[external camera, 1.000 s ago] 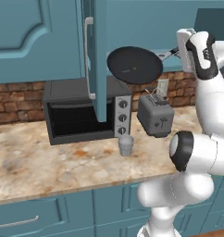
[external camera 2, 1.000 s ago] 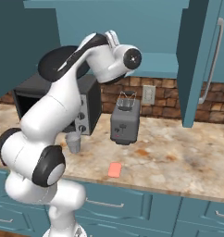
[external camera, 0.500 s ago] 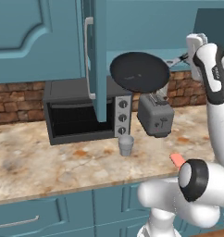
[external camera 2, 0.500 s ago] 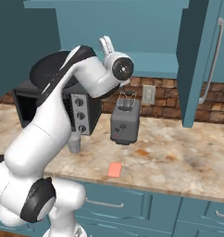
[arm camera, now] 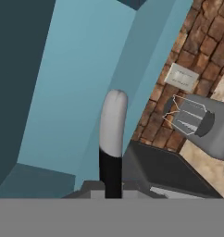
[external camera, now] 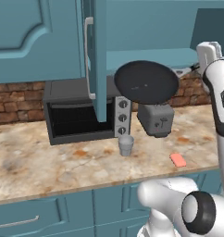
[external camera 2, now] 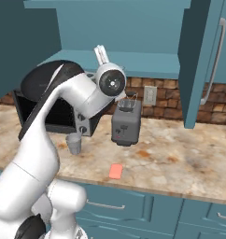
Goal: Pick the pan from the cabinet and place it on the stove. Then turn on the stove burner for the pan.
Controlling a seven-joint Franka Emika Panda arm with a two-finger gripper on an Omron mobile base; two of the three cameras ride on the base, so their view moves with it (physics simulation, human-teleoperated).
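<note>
Where brick meets marbled counter (external camera: 53, 162)

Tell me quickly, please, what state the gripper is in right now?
Gripper: shut on the grey handle of the pan, which it holds in the air above the toaster.

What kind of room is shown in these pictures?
It looks like a home kitchen, computer-rendered. A grey toaster and a black microwave stand on a stone-patterned counter against a brick wall, with a teal wall cabinet above. A black pan hangs in the air over the toaster.
</note>
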